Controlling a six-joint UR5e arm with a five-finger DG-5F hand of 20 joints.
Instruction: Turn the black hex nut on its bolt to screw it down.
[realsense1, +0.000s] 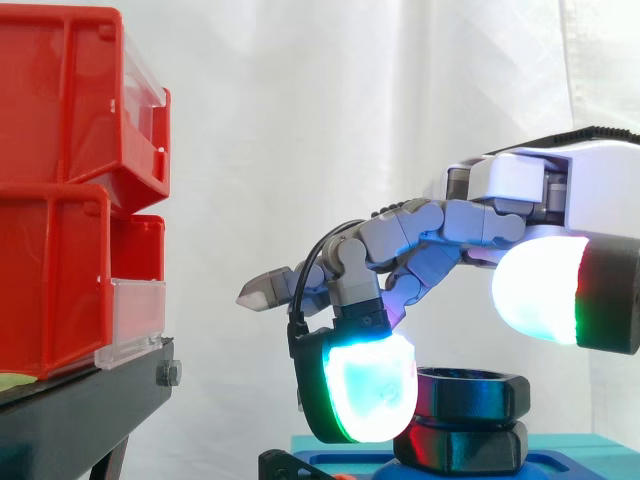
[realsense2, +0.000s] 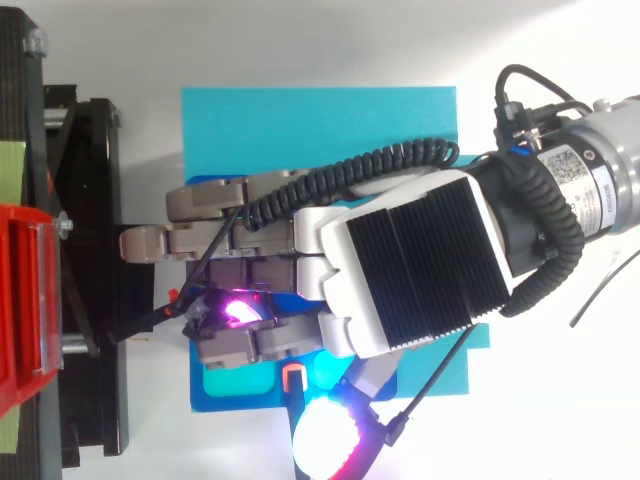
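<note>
White table (realsense2: 560, 60) carries blue plate (realsense2: 320, 120); black stand (realsense2: 95, 200).

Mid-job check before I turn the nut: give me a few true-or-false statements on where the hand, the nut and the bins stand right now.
1. The hand enters the side view from the left. False: it comes in from the right.
2. The black hex nut stands over a blue base. True.
3. The white-glowing thumb pad presses on the nut. False: it hangs above and to the right of the nut, apart from it.
4. A cyan-glowing fingertip is down at the nut's left side in the side view. True.
5. The red bins stand on the blue base. False: they sit on a black stand at the left.
</note>
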